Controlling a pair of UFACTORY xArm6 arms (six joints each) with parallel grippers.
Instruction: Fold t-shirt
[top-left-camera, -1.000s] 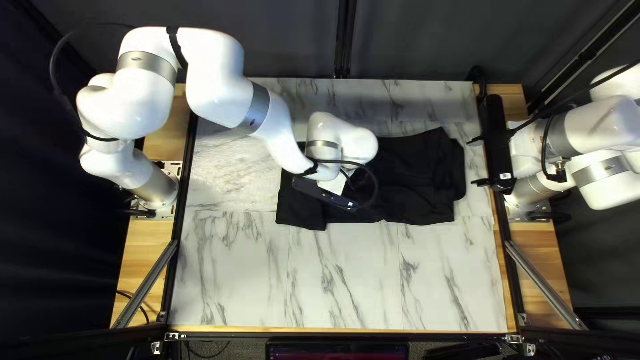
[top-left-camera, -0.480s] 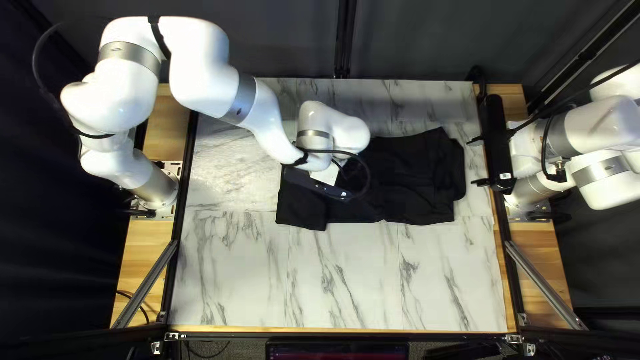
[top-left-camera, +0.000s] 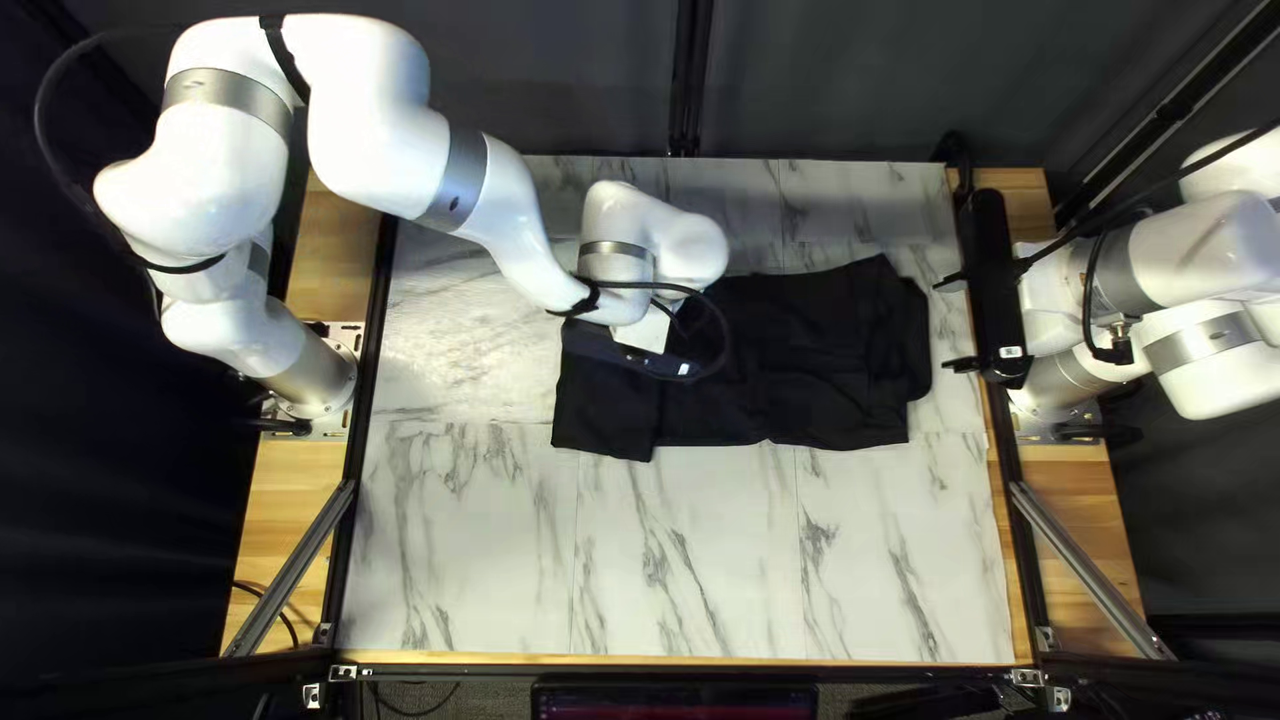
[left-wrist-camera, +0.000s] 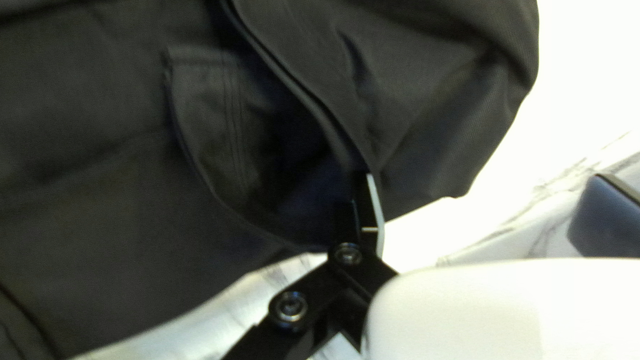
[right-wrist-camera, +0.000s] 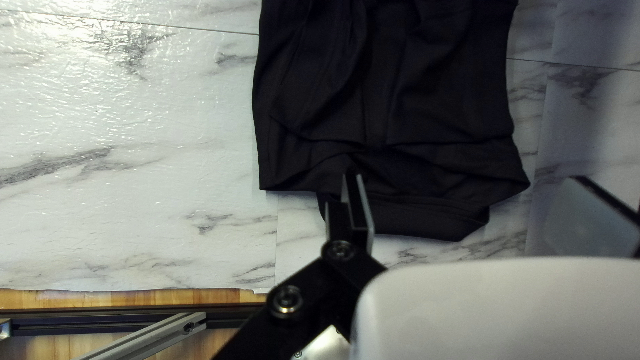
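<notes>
The smooth, rounded white left arm (top-left-camera: 360, 134), upper left of the top left view, and its matching white right arm (top-left-camera: 1200, 254), at the right, have metallic grey joint bands (top-left-camera: 460, 180), with narrow black straps (top-left-camera: 283, 60) and thin black cables (top-left-camera: 44, 100). Both the left gripper (top-left-camera: 620, 350) and the right gripper (top-left-camera: 943, 324) have long dark housings with small white labels, black links (left-wrist-camera: 313, 283) with round, silver-rimmed screws (left-wrist-camera: 291, 306), and flat, pale-edged black fingers (right-wrist-camera: 361, 207).

marble-look tbl (top-left-camera: 467, 574); dk curtain (top-left-camera: 827, 80) behind far edge; screen (top-left-camera: 674, 703) past near edge
</notes>
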